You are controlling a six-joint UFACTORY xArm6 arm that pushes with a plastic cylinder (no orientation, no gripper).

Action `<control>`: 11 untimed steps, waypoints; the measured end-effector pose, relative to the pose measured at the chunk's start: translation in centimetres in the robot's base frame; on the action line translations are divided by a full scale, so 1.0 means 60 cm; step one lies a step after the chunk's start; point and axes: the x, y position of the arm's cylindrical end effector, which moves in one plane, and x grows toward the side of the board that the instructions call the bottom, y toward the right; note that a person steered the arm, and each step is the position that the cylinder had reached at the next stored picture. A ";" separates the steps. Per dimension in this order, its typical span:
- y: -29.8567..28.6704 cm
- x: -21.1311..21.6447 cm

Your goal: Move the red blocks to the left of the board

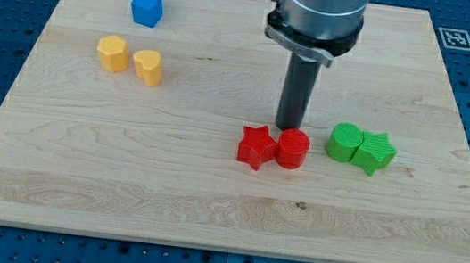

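**Now swing round to the right of the red pair before you push**

Here your rod has no jaws to spread or pinch, so contact with my tip (289, 126) is all you have. It sits just above the red plastic cylinder (293, 149) in the view, touching it or very nearly so, on the side toward the view's top. The red plastic star (256, 147) lies against the cylinder's left side, both near the middle of the pale wooden board (207, 209).

From that spot a push would likely drive the cylinder toward the view's bottom, not left. You do better to bring the tip round into the gap between the cylinder and the green plastic cylinder (343, 142), which sits with the green plastic star (373, 152) close on the right. Keep clear of the greens as you pass.

Then push left through the cylinder's centre, so the star rides ahead. Expect the pair to split if you press off-centre. The lane to the left looks open; the two yellow plastic blocks (130, 58) and the blue plastic block (147, 4) stand well above it.
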 end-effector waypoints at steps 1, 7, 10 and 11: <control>0.035 0.017; 0.069 0.078; -0.074 0.089; -0.104 0.083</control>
